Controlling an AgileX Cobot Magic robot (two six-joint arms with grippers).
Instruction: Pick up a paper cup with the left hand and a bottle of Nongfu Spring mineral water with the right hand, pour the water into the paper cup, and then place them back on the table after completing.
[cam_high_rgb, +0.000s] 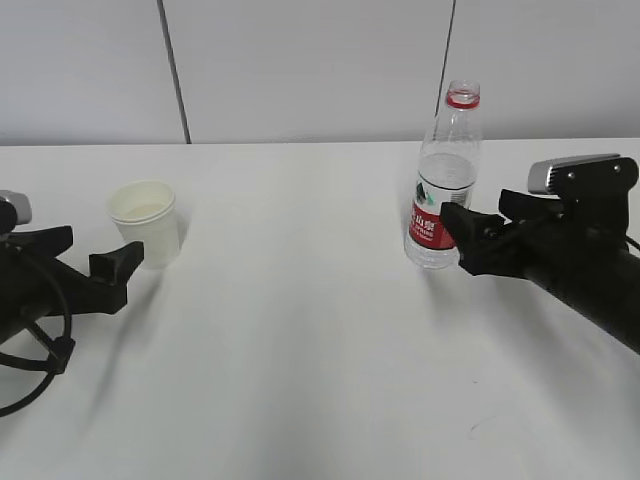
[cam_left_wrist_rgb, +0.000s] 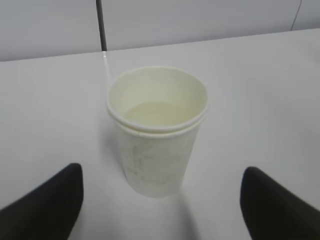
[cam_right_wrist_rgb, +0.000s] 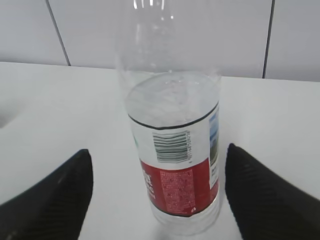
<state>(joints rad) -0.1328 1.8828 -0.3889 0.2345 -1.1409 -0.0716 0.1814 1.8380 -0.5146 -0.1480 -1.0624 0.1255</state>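
Observation:
A white paper cup stands upright on the white table at the left. In the left wrist view the cup shows a pale flat surface inside; I cannot tell if it is liquid. My left gripper is open, its fingers just short of the cup and wide of it. The uncapped, red-labelled Nongfu Spring bottle stands upright at the right, about half full of clear water. My right gripper is open, with its fingers just short of the bottle and apart from it.
A grey panelled wall runs behind the table's far edge. A black cable loops beside the left arm at the table's front left.

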